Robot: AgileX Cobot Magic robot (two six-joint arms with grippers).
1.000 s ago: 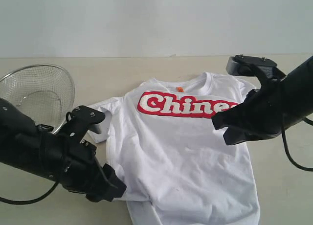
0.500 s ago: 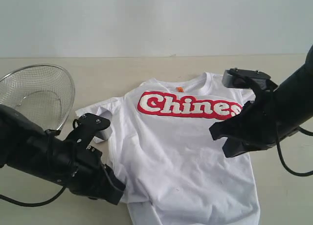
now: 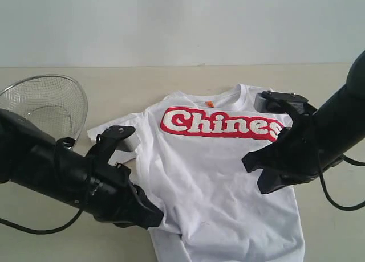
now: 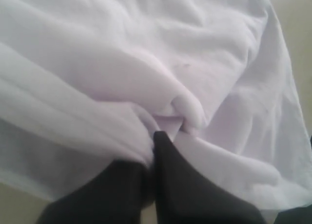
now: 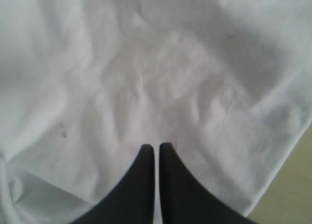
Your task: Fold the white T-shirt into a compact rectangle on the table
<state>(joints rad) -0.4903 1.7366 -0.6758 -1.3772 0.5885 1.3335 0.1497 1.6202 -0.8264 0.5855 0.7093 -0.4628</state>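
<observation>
OK, I'm pinching a bunched fold of the white T-shirt [image 3: 211, 182] w/ the left gripper [image 4: 155, 135], lower left of frame. The right gripper [image 5: 156, 148] is hovering over the shirt's right side, fingers together. Shirt's lying face-up, center of the table [image 3: 171, 80].

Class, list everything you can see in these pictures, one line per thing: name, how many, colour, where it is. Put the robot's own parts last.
white T-shirt: one, white, lying front up in the middle of the table, lower left edge bunched.
lettering: one band, red and white, across the shirt's chest.
neck tag: one, orange, inside the collar.
basket: one, silver wire mesh, on the table's far left.
table: one, pale beige, under everything.
wall: one, pale, behind the table.
left arm: one, black, jaws shut on the shirt's bunched lower left edge.
right arm: one, black, jaws shut over the shirt's right side.
</observation>
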